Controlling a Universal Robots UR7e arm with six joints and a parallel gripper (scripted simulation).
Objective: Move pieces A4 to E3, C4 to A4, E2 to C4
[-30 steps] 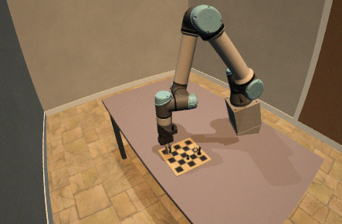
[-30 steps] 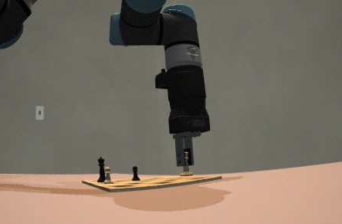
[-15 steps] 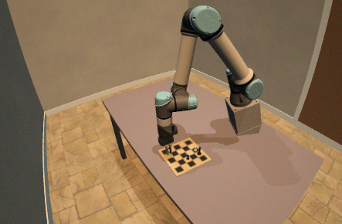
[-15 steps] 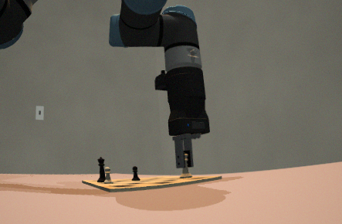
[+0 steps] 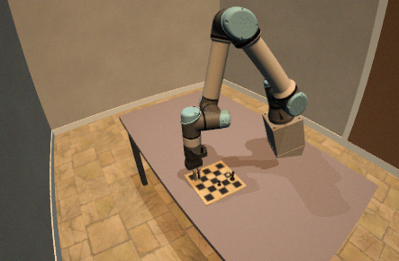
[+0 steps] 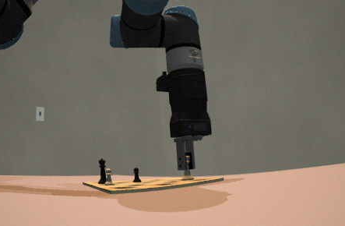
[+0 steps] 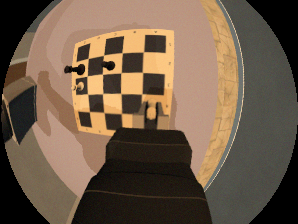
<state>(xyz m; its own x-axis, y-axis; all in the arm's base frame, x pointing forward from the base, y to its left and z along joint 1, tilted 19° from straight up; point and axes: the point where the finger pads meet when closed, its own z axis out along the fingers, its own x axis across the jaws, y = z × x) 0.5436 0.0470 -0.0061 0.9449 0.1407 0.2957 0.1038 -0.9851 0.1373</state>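
My gripper is shut on a tall white piece over square A4 of the board. Its base looks level with the board in the exterior view; the wrist view hides the base, so contact is not certain. The piece looks upright. A black king stands upright on E2. A small white pawn stands upright on E3, close beside the king. C4 is bare in the wrist view.
A black pawn stands upright on C2. The board lies near one long edge of the table. The robot's base block stands farther back on the table.
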